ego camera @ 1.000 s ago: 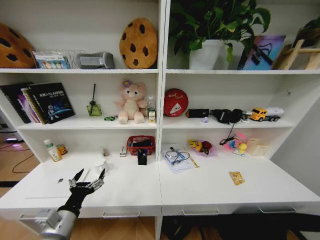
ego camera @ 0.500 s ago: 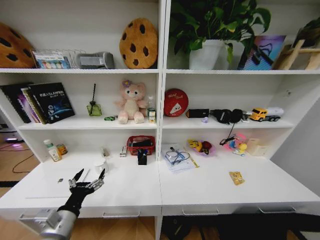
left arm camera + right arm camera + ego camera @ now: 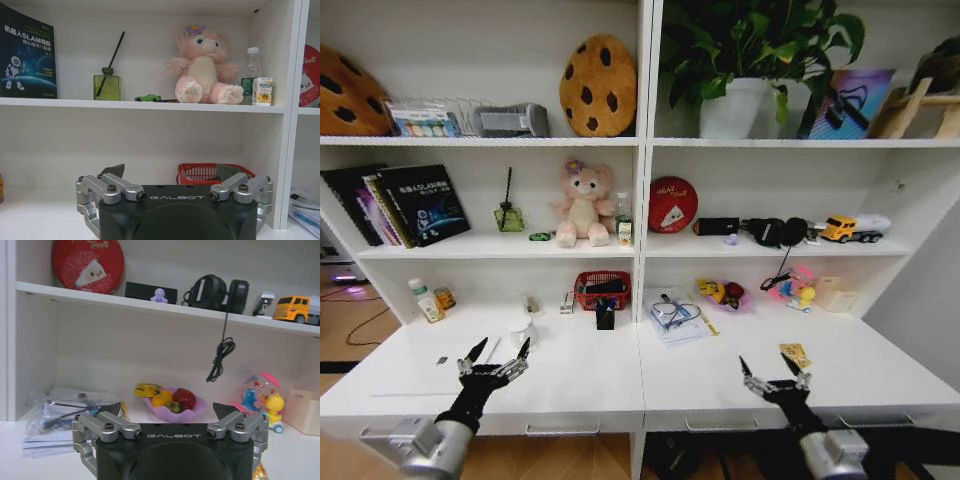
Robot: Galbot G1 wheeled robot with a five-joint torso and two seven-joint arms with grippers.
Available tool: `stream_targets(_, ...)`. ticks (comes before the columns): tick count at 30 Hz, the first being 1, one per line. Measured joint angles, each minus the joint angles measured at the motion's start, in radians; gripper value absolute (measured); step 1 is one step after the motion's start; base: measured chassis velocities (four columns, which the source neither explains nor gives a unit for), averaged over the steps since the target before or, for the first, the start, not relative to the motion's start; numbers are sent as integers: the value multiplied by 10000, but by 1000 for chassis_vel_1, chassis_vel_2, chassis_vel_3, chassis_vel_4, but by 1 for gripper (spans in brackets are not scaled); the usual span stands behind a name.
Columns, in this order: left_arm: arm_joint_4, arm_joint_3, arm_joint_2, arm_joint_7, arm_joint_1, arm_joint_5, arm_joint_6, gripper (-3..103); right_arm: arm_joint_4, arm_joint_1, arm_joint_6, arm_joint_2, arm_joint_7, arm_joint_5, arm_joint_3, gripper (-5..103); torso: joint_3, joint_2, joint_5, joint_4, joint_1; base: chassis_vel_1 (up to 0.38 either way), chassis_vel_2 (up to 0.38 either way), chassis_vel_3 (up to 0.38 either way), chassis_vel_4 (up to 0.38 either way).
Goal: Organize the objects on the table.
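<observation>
On the left half of the white table [image 3: 590,378] my left gripper [image 3: 498,350] hovers open just above the top, close in front of a white cup [image 3: 522,331]. It holds nothing, as the left wrist view of the left gripper [image 3: 170,172] confirms. Above the right half my right gripper [image 3: 773,368] is open and empty, and a flat yellowish piece [image 3: 793,354] lies just beyond it. A small green-labelled bottle [image 3: 423,300] stands at the back left. A tiny green toy car [image 3: 539,237] sits on the shelf beside the pink bear [image 3: 202,65].
A red basket [image 3: 601,290] and a small black object [image 3: 605,316] stand at the back centre. Papers with glasses [image 3: 672,316], a purple fruit bowl [image 3: 174,402] and a toy [image 3: 795,288] line the back right. Shelving rises behind the table.
My right gripper has risen into the head view at the lower right, open. The left gripper and the objects have stayed where they were.
</observation>
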Motion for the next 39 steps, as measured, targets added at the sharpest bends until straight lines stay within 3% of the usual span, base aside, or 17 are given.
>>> stream_targets(7, 1, 1, 0, 0, 0, 0, 0, 100, -501, -218, 34, -432, -310, 651, 1059, 100, -1, 0, -3, -2, -1, 0, 0, 0, 0)
stream_targets(20, 0, 2, 0, 8, 0, 0, 0, 100, -677, -236, 23, -217, -295, 871, 1000, 100, -1, 1, 3, 0, -2, -122, -126, 126, 130)
stream_targets(23, 1, 1, 0, 6, 0, 0, 0, 100, -836, -159, -86, -203, -172, 1003, 927, 100, -2, 3, -13, 0, -4, -253, -249, 279, 271)
stream_targets(24, 0, 1, 0, 6, 0, 0, 0, 100, -991, -51, -113, -203, -148, 972, 859, 100, -1, 2, 5, 2, -4, -251, -215, 218, 275)
stream_targets(29, 0, 3, 0, 16, 0, 0, 0, 100, -1735, 698, -460, -312, 156, 983, 347, 100, -1, 1, 2, -6, -3, -161, -185, 181, 158)
stream_targets(33, 0, 2, -1, 16, 1, 0, 0, 100, -2847, 2107, -710, -581, 134, 712, -582, 100, -1, 1, -2, 7, -4, -33, -45, 61, 9)
stream_targets(39, 1, -2, 1, 10, 0, 0, 0, 100, -3596, 3319, -1257, -688, 253, 263, -1673, 103, -1, 1, -9, 3, -3, 53, 46, -30, -28)
